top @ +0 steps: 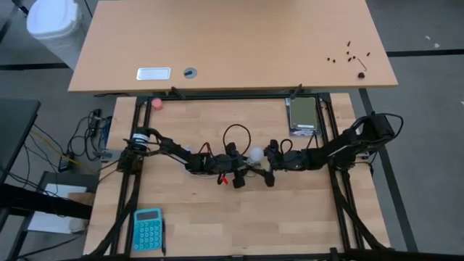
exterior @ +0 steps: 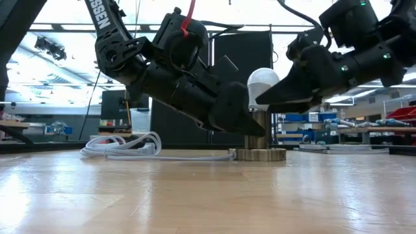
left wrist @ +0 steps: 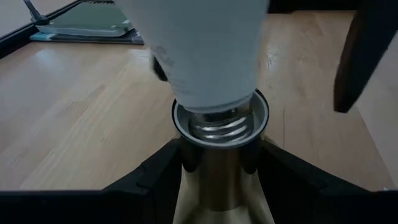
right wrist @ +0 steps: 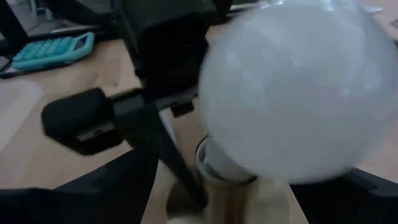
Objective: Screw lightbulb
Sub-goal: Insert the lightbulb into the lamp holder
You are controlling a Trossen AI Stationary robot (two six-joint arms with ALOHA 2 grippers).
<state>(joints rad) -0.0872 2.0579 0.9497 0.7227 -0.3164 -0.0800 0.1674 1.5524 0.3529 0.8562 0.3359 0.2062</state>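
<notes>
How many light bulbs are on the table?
1. The white frosted round lightbulb stands upright in the brass metal socket at the middle of the wooden table, between the two arms. Others may be hidden behind the arms.

White frosted lightbulb (exterior: 262,83) – upright, base in socket (exterior: 259,136)

Both arms reach inward low, left end effector (exterior: 250,120) partly closed, right end effector (exterior: 276,97) spread wide.
</notes>
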